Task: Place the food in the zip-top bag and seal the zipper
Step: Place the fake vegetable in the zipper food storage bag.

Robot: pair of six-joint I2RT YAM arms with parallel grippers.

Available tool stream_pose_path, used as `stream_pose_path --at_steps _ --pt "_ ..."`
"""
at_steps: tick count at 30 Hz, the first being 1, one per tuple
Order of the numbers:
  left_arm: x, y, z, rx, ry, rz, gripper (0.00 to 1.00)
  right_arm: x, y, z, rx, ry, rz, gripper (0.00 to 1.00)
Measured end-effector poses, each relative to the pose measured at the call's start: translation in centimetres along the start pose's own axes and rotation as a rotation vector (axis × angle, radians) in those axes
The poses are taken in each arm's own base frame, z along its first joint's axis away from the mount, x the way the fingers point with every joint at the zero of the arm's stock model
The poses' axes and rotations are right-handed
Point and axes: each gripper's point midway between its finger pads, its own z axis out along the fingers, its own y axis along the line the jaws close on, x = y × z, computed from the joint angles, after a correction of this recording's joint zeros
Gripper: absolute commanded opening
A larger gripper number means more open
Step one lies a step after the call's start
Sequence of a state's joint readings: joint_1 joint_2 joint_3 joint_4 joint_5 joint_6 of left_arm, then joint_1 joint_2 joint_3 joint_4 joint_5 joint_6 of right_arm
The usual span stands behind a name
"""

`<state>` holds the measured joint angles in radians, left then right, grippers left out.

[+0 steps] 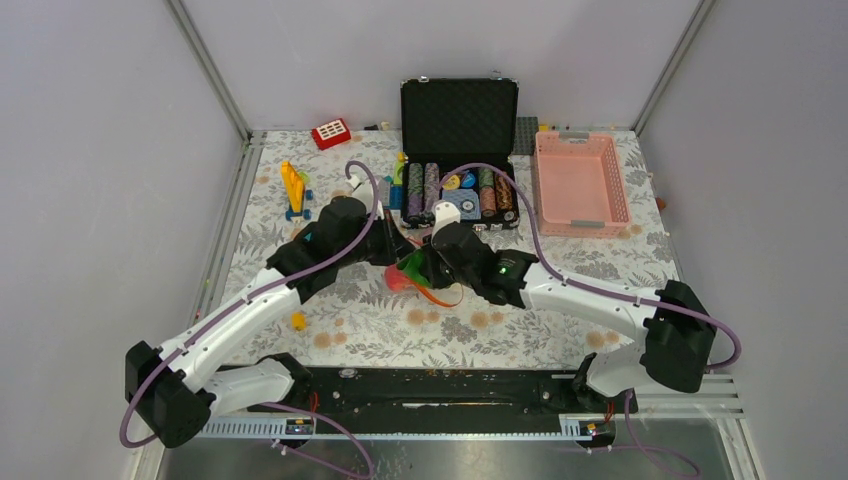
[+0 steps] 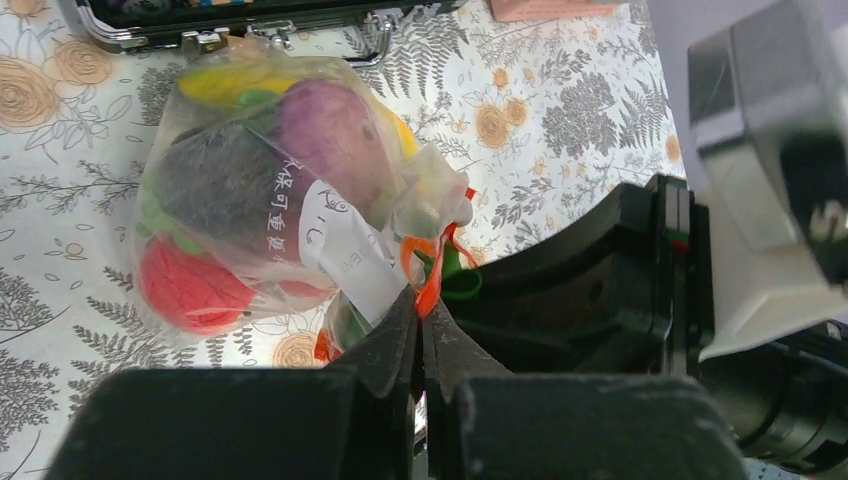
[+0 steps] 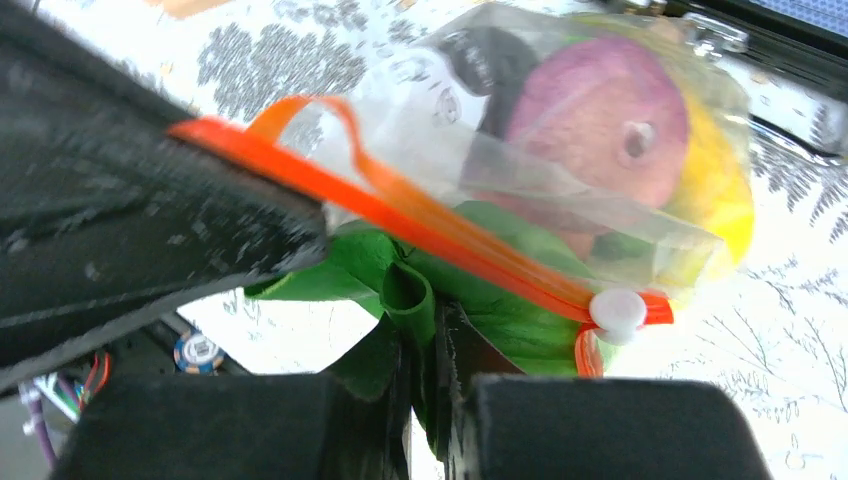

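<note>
The zip-top bag (image 2: 250, 200) lies on the flowered cloth, stuffed with food: a purple ball (image 2: 330, 130), a red fruit (image 2: 190, 285) and a yellow banana (image 2: 220, 82). My left gripper (image 2: 420, 305) is shut on the orange zipper (image 2: 430, 280) at the bag's mouth. In the right wrist view the zipper (image 3: 420, 225) runs straight to a white slider (image 3: 617, 310). A green leafy piece (image 3: 405, 295) sticks out of the mouth, and my right gripper (image 3: 425, 325) is shut on it. From above, both grippers (image 1: 400, 255) (image 1: 432, 268) meet at the bag (image 1: 405, 272).
A black open case of poker chips (image 1: 458, 150) stands just behind the bag. The pink mesh basket (image 1: 578, 182) is at the back right. A red block (image 1: 331, 132) and a yellow toy (image 1: 293, 190) sit back left. A small yellow piece (image 1: 298, 320) lies front left.
</note>
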<state>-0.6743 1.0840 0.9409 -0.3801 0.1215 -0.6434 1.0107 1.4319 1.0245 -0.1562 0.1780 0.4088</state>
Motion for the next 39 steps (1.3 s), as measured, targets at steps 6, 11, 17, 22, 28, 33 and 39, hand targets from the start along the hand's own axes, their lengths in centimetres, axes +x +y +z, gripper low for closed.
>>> stream_pose_path --at_steps 6,11,17,22,28,33,39 --pt "0.3 -1.1 0.0 0.048 0.012 0.027 0.00 -1.3 -1.8 -1.0 0.136 -0.071 0.140 0.00" --pt "0.9 -2.6 -0.1 0.094 0.017 0.063 0.00 -3.0 -3.4 -2.2 0.253 -0.120 0.187 0.00" --pt "1.5 -3.9 -0.7 0.130 0.015 0.105 0.00 -3.8 -4.4 -3.0 0.323 -0.139 0.194 0.01" --pt "1.1 -4.3 -0.6 0.135 -0.002 0.084 0.00 -3.5 -4.4 -2.5 0.324 -0.136 0.193 0.03" --pt "1.4 -4.0 0.1 0.116 0.016 0.053 0.00 -1.9 -4.7 -0.7 0.318 -0.139 0.221 0.17" --pt "1.2 -4.3 0.3 0.122 0.011 0.043 0.00 -2.3 -5.1 -0.2 0.347 -0.174 0.262 0.40" --pt "1.0 -4.4 0.7 0.121 0.003 0.035 0.00 -2.2 -4.6 -0.8 0.226 -0.262 0.250 0.52"
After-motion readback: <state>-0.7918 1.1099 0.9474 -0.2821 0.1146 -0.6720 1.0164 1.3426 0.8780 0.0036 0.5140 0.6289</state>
